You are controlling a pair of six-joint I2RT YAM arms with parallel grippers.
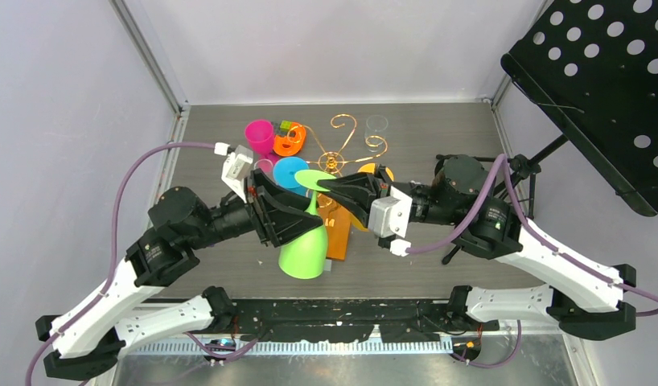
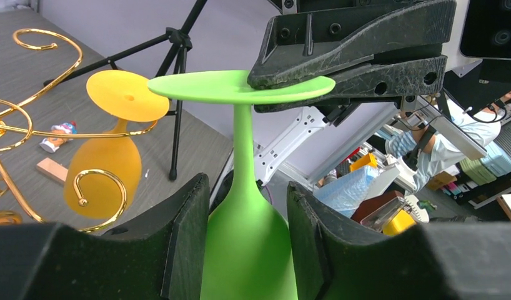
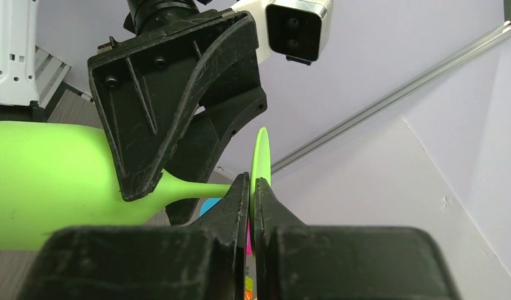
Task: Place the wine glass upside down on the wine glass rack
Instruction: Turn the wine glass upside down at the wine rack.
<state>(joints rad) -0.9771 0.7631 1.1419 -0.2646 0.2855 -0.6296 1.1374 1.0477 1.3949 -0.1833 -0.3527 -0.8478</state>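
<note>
A green wine glass (image 1: 303,253) is held upside down above the table, bowl down and round foot (image 2: 203,86) up. My left gripper (image 1: 310,211) is closing on its bowl, with one finger on each side (image 2: 247,212). My right gripper (image 1: 326,183) is shut on the rim of the foot, pinching the thin disc edge (image 3: 252,187). The wine glass rack (image 1: 335,153), gold scrolled wire on an orange wooden base (image 1: 339,229), stands just behind the glass. An orange glass (image 2: 106,169) hangs upside down on one arm.
A pink glass (image 1: 260,133), a blue glass (image 1: 289,170) and a clear glass (image 1: 376,125) are around the rack, with an orange object (image 1: 289,138) beside the pink one. A black perforated music stand (image 1: 599,88) on a tripod stands at the right.
</note>
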